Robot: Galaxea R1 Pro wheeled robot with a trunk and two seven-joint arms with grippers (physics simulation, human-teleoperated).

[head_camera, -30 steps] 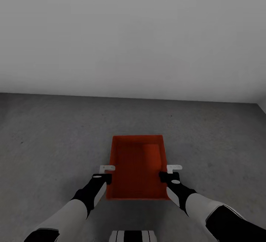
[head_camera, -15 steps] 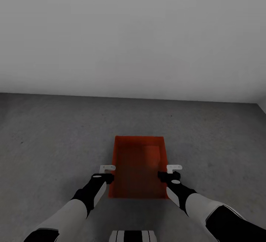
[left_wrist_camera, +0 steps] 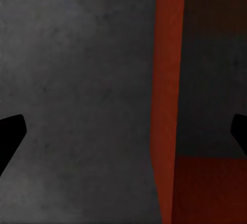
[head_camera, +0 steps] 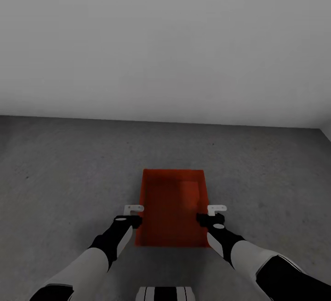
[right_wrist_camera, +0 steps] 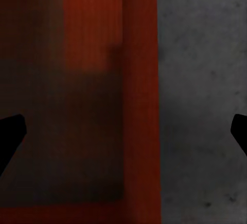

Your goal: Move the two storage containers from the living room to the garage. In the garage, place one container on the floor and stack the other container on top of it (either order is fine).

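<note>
Both your arms reach forward and down, almost symmetric. Your left gripper point(head_camera: 134, 215) has its fingers spread wide apart, and your right gripper point(head_camera: 211, 215) is the same. Each seems to straddle something thin, though any contact is hard to judge.

Box point(head_camera: 172, 204): orange-red throughout, finely lined in places, with darker brownish-red shading across its inner base. Floor point(head_camera: 69, 167): dark grey concrete, faintly mottled with scattered darker specks. Wall point(head_camera: 165, 38): plain pale grey, no pattern. Left gripper point(head_camera: 134, 215): black body with black finger pieces. Right gripper point(head_camera: 211, 215): black body, black finger pieces. Both forearms: white shells with black sections.
</note>
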